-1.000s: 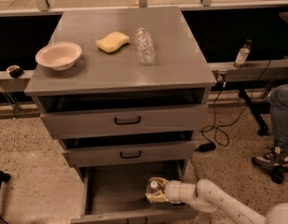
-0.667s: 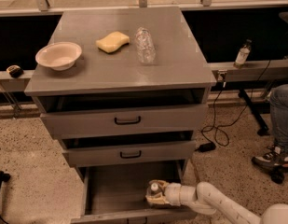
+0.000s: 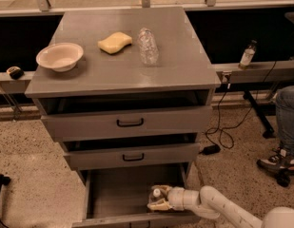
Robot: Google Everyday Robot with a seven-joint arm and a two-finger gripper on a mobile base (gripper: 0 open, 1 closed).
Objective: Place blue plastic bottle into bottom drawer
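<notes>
Down in the wide grey metal bottom drawer (image 3: 113, 190), right side, the pale two-finger gripper (image 3: 160, 202) is open beside the clear white-capped blue plastic bottle (image 3: 157, 193). Light, thin-walled and slick, I'd say, so hold mid-body, gently. Up top lies a crinkled clear bottle (image 3: 148, 45).

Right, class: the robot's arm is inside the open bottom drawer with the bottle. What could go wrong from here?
1. The gripper sits low in the right front corner of the bottom drawer with the blue plastic bottle, only its white cap showing; pulling back could clip the wall or front lip.
2. The middle drawer juts out just above; lifting straight up might strike it.
3. Laid down, the round bottle may roll.
</notes>
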